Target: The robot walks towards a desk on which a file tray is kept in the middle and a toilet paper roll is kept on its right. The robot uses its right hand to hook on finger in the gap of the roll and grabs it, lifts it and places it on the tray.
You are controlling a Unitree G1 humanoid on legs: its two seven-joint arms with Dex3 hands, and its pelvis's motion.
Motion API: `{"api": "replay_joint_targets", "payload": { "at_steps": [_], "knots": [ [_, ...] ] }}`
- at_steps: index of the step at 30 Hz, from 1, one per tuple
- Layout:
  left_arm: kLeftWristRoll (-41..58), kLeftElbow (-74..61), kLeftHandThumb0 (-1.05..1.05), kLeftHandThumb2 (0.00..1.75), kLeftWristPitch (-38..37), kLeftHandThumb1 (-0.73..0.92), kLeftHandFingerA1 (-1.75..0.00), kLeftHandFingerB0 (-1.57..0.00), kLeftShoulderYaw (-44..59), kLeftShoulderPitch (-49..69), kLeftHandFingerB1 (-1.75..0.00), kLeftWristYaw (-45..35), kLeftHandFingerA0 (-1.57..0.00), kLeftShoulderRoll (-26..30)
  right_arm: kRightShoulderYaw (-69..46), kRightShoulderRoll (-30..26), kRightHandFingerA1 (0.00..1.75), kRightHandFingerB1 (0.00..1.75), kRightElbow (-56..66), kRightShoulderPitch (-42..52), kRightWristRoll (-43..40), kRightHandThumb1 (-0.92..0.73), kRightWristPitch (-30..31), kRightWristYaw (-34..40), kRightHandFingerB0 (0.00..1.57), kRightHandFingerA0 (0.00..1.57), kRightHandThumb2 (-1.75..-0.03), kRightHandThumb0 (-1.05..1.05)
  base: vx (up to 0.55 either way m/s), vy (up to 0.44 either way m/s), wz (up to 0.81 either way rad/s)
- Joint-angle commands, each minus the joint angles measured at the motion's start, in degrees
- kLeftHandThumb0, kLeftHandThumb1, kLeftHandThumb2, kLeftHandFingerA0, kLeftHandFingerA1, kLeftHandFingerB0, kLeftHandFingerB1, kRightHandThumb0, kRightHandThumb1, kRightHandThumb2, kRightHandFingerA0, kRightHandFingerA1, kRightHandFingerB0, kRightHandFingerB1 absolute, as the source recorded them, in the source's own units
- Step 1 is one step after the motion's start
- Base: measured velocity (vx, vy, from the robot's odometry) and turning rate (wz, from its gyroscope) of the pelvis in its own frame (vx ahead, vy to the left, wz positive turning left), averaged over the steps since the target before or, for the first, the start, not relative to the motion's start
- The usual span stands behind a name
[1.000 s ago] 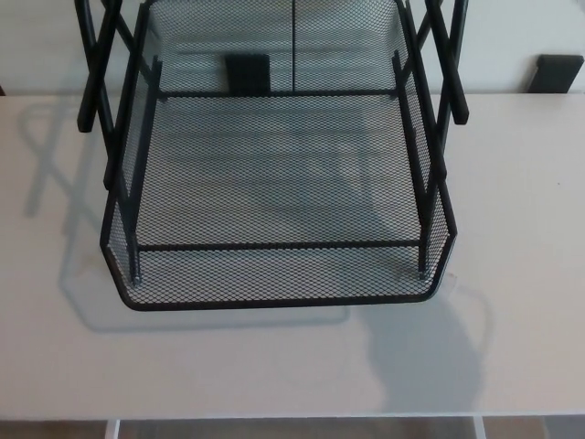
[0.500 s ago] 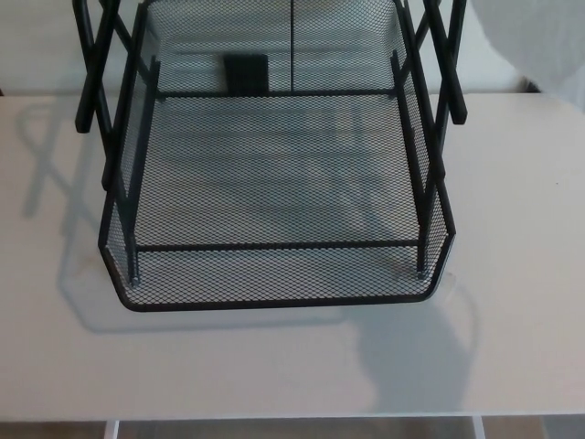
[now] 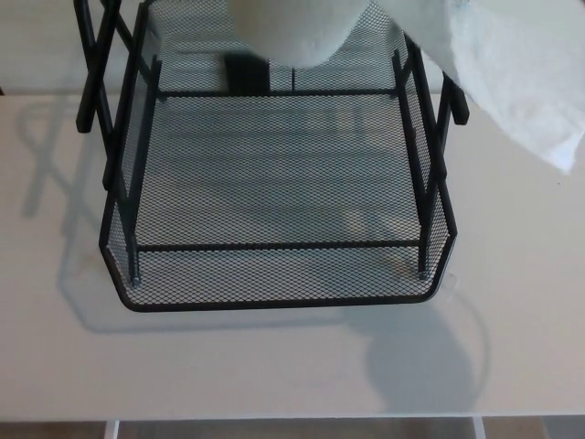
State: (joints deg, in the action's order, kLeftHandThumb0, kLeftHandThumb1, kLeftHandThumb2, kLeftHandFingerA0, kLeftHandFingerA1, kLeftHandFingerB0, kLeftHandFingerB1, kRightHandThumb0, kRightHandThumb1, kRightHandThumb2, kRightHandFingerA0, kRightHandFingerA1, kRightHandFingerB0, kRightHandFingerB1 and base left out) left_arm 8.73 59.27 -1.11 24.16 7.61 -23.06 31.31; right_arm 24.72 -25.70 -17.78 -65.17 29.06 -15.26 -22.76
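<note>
A black wire-mesh file tray [image 3: 274,274] stands in the middle of the pale desk [image 3: 73,357], its upper tiers cut off by the picture's top edge. The white toilet paper roll [image 3: 292,32] hangs at the top edge, above the back of the tray's lower shelf. Only its rounded underside shows. A loose sheet of paper [image 3: 521,82] trails from it down to the right, past the tray's right posts. Neither hand shows; whatever holds the roll is out of the picture.
The desk's front edge [image 3: 292,420] runs along the bottom of the picture. A small black block [image 3: 247,75] sits behind the tray at the wall. A rounded shadow [image 3: 420,366] lies on the desk in front of the tray's right corner.
The roll has come in from the upper right and now hangs over the tray's back, with its loose sheet trailing to the right. The shadow on the desk has shifted slightly.
</note>
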Motion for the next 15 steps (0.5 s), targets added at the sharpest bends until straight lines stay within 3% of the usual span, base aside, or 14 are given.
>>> {"api": "replay_joint_targets", "payload": {
  "at_steps": [1, 4, 10, 13, 15],
  "knots": [
    [1.13, 1.74, -0.73, 0.64, -8.24, 0.82, -0.62, -0.29, 0.84, 0.48, -0.50, -1.18, -0.43, 0.44, 4.06, 1.00, 1.52, 0.86, 2.79, 7.69, -6.07, -0.63, 4.21, -15.82, 0.96, 0.94, -0.83, -0.19, 0.00, 0.000, 0.00],
    [1.69, -1.20, -0.74, 0.64, -7.62, 0.82, -0.63, -0.28, 1.18, 1.89, -0.51, -1.71, -0.45, 0.33, 4.17, 0.54, 1.53, 0.87, 3.72, 9.31, -5.38, -0.63, 3.44, -15.43, 0.97, 0.94, -0.83, -0.19, 0.00, 0.000, 0.00],
    [2.13, -3.15, -0.74, 0.64, -6.62, 0.82, -0.61, -0.30, 1.49, 2.34, -0.51, -1.56, -0.53, 0.09, 4.17, 0.15, 1.39, 0.85, 5.72, 11.65, -3.33, -0.62, 3.96, -15.50, 0.98, 0.96, -0.81, -0.20, 0.00, 0.000, 0.00],
    [1.75, -2.10, -0.73, 0.65, -7.59, 0.84, -0.59, -0.28, 0.95, 2.20, -0.49, -2.64, -0.46, 0.04, 3.57, 0.41, 1.52, 0.87, 6.33, 12.17, -3.11, -0.63, 4.84, -15.93, 0.96, 0.93, -0.82, -0.20, 0.00, 0.000, 0.00],
    [1.33, -1.85, -0.73, 0.65, -7.81, 0.84, -0.59, -0.28, 0.47, 2.18, -0.49, -2.72, -0.46, 0.19, 3.38, 0.55, 1.52, 0.87, 6.59, 12.17, -2.99, -0.63, 5.33, -16.44, 0.96, 0.93, -0.82, -0.20, 0.00, 0.000, 0.00]
  ]
}}
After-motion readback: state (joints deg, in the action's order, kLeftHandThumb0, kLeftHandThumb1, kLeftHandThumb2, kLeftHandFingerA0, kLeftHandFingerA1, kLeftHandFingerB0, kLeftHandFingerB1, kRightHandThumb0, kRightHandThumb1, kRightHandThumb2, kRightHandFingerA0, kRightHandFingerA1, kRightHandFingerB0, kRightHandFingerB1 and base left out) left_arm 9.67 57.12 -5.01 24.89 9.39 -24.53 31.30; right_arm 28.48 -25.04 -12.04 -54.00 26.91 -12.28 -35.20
